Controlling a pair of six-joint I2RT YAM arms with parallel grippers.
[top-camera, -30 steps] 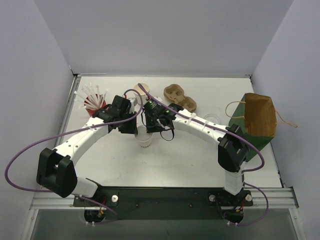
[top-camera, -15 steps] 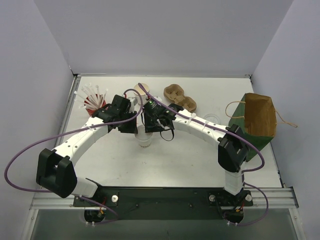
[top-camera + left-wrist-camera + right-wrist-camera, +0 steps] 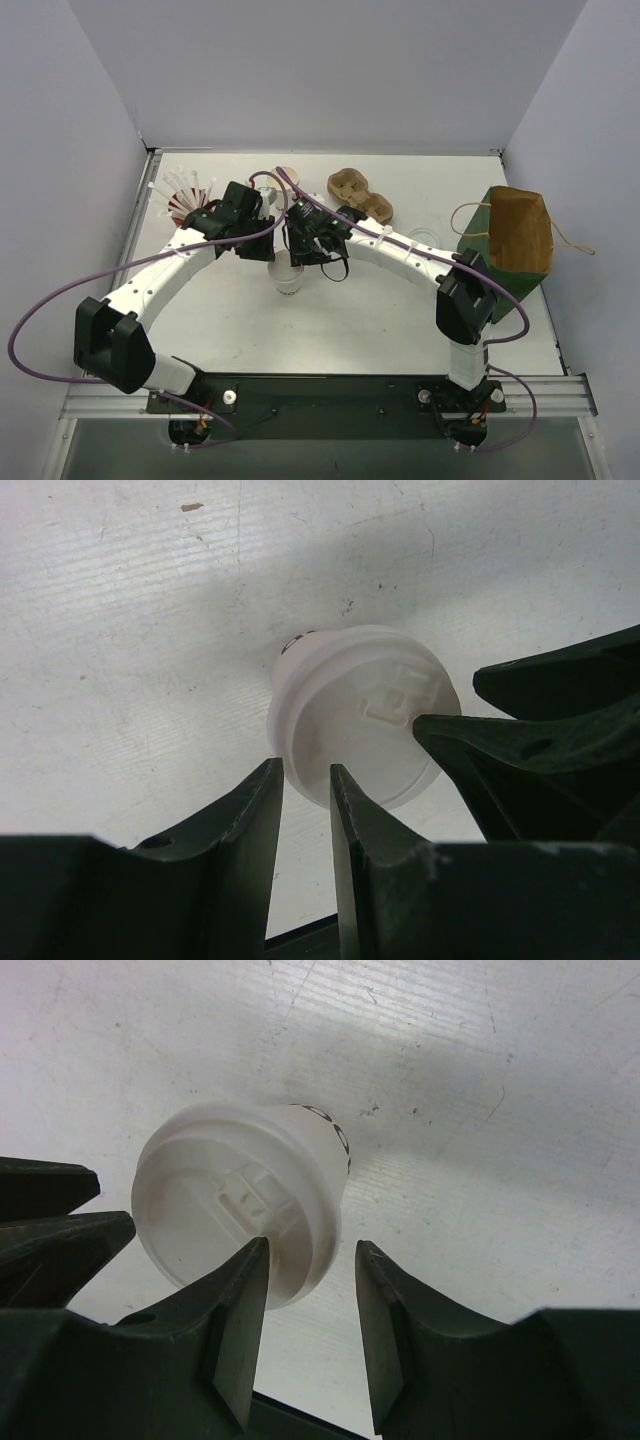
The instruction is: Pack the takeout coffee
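The takeout coffee point(image 3: 288, 279), a small white cup with a white lid, stands upright on the table between both grippers. In the left wrist view it point(image 3: 355, 715) lies just beyond my left gripper point(image 3: 307, 780), whose jaws stand a narrow gap apart with the lid's edge and table showing between them. My right gripper point(image 3: 312, 1255) is slightly open and empty; one finger overlaps the lid point(image 3: 235, 1205) and the other is beside the cup. From above, the left gripper point(image 3: 266, 254) and the right gripper point(image 3: 306, 258) flank the cup. The green-and-brown paper bag point(image 3: 518, 240) stands open at the right.
A red cup of white straws point(image 3: 185, 200) stands at the back left. A lidless cup point(image 3: 287, 174) is partly hidden behind the arms. A brown cardboard cup carrier point(image 3: 360, 194) lies at the back centre. The enclosure walls close in on three sides.
My left gripper has barely moved. The cup and the right arm have barely moved.
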